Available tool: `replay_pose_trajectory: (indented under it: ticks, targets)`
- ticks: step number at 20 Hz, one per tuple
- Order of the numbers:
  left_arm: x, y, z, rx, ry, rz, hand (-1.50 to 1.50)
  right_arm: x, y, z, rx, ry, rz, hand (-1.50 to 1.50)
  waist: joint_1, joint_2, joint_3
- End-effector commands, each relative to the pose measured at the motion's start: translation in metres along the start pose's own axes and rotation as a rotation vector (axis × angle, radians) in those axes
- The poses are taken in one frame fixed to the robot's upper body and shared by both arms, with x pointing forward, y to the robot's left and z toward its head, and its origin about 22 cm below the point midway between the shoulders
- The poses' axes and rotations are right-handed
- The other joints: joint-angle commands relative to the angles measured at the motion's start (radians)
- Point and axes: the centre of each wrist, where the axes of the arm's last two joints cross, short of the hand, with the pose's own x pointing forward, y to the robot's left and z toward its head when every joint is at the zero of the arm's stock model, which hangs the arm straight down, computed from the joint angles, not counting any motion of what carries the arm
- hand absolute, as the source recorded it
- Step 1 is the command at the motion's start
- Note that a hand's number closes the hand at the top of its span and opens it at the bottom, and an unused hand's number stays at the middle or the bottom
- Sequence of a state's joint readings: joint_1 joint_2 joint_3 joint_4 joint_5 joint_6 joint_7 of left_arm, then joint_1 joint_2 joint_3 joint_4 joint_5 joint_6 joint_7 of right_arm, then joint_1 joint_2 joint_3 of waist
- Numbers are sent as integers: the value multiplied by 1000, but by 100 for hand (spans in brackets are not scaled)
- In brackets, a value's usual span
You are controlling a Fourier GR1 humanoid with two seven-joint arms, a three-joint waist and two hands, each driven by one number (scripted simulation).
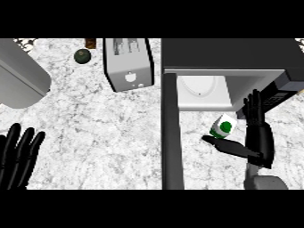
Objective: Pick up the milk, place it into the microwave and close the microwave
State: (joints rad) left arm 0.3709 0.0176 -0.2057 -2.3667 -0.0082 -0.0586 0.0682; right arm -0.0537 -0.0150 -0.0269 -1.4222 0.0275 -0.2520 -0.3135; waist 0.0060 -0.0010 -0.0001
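Observation:
The milk (224, 126), a small white carton with a green mark, leans tilted just in front of the microwave's (233, 53) open cavity (203, 91). My right hand (258, 136) is right beside it. The fingers (253, 107) stretch straight toward the cavity along the carton's right side, and the thumb (227, 145) spreads out under its lower edge. The carton sits in the gap between thumb and fingers, and no finger curls round it. The microwave door (170, 133) stands swung open, seen edge-on as a dark bar left of the carton. My left hand (10, 156) rests open at the lower left, fingers up.
A white toaster (129, 64) stands at the back centre, with a dark round fruit (82, 56) and a small brown object (90, 42) to its left. A large grey rounded body (9, 75) fills the upper left. The counter is marbled white (95, 133).

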Motion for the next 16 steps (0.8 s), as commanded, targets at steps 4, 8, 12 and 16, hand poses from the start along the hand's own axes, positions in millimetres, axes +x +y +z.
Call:
replay_pose_trajectory:
  ticks: [4, 8, 12, 16]
  targets:
    - [10, 13, 11, -2, -11, -23, -150, -46, -34, 9, -38, 25, -11, -150, 1, 1, 0]
    - [9, 5, 21, -4, 9, 2, -150, -57, -21, 13, -18, 52, 0, -150, 0, 0, 0]
    - [10, -15, 19, 0, 11, -4, -150, -80, -24, 18, -18, 44, -47, -150, 0, 0, 0]
    - [3, -2, 17, 0, 4, -17, -150, -111, -46, 12, -39, 43, -60, -150, 7, 3, 1]
